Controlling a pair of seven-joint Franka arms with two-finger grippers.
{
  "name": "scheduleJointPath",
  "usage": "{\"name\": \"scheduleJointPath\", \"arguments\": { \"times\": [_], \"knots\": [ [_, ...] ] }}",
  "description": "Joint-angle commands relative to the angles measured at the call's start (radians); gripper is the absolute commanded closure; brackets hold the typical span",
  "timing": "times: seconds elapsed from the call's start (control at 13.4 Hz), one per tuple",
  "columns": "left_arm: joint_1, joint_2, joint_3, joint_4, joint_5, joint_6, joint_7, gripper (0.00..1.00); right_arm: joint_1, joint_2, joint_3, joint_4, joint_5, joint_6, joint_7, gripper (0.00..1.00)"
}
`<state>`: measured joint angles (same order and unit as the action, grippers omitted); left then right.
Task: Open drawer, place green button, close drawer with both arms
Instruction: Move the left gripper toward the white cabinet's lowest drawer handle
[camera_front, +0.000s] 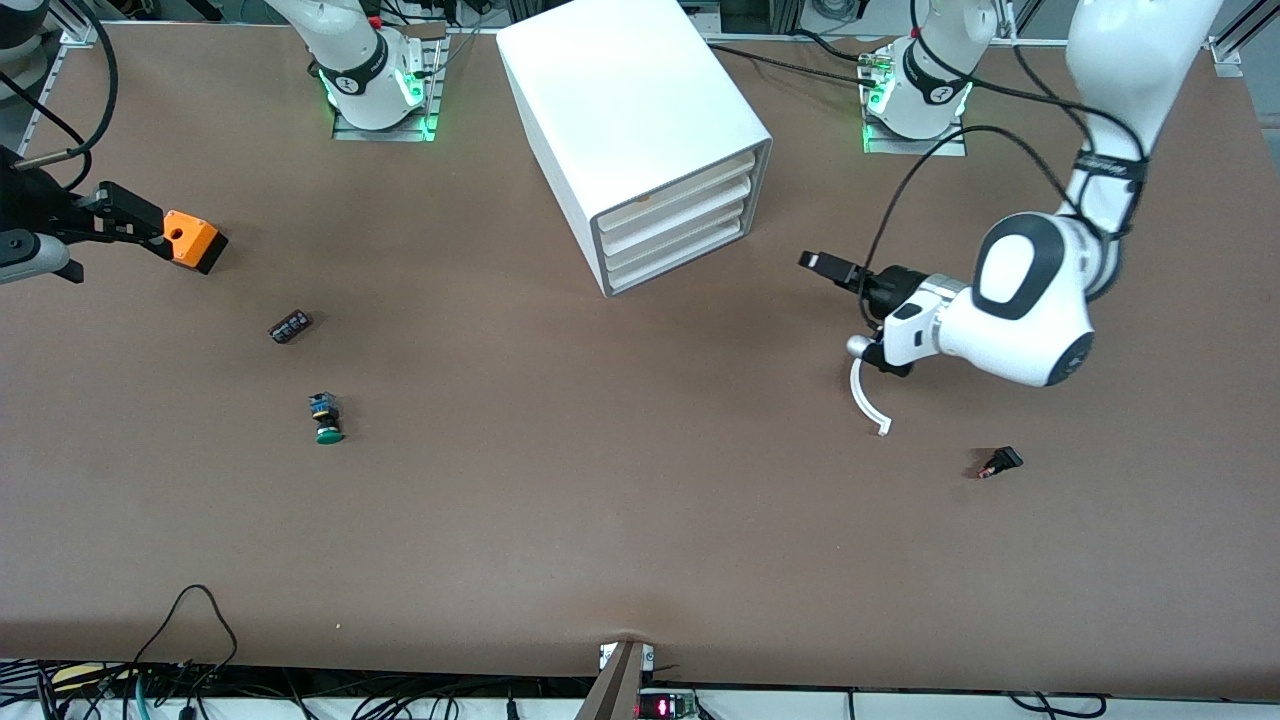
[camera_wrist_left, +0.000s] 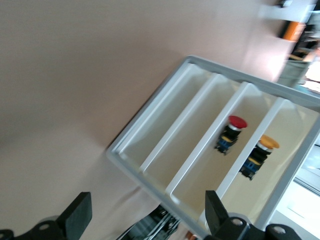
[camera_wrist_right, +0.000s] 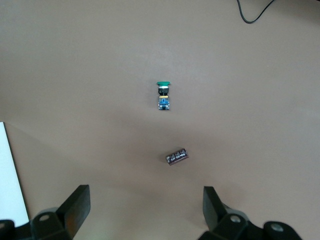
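The white cabinet (camera_front: 620, 100) stands at the middle of the table near the arms' bases. Its lowest drawer (camera_front: 680, 265) is shut; it also shows in the left wrist view (camera_wrist_left: 160, 112). My left gripper (camera_front: 845, 305) is open and empty, over the table in front of the drawers, and shows in its wrist view (camera_wrist_left: 145, 220). The green-capped button (camera_front: 327, 420) lies on the table toward the right arm's end, and shows in the right wrist view (camera_wrist_right: 163, 95). My right gripper (camera_front: 135, 225) is open and empty (camera_wrist_right: 145, 215), beside the orange box (camera_front: 195, 240), apart from the button.
A small dark cylinder (camera_front: 290, 326) lies between the orange box and the button. A black-and-red switch (camera_front: 1000, 463) lies toward the left arm's end. A white curved piece (camera_front: 866, 400) sits under the left hand. Red (camera_wrist_left: 235, 125) and yellow (camera_wrist_left: 265, 145) buttons sit in upper drawers.
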<state>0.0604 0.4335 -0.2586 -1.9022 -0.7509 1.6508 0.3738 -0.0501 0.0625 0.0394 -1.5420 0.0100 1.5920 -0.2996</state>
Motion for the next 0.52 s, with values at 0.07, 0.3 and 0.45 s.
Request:
{"name": "scheduleJointPath", "arguments": {
  "times": [0.07,0.3,0.45],
  "knots": [
    [-0.019,0.111,-0.002,-0.089,-0.215,0.050,0.325,0.02,0.001,0.000,0.002,0.013,0.004,-0.003,0.002,0.00],
    [-0.089,0.157,-0.007,-0.118,-0.301,0.096,0.413,0.07,0.003,0.000,0.004,0.013,0.004,-0.003,0.002,0.00],
    [-0.167,0.172,-0.007,-0.153,-0.404,0.135,0.505,0.16,0.003,0.000,0.004,0.013,0.004,-0.003,0.002,0.00]
  ]
}}
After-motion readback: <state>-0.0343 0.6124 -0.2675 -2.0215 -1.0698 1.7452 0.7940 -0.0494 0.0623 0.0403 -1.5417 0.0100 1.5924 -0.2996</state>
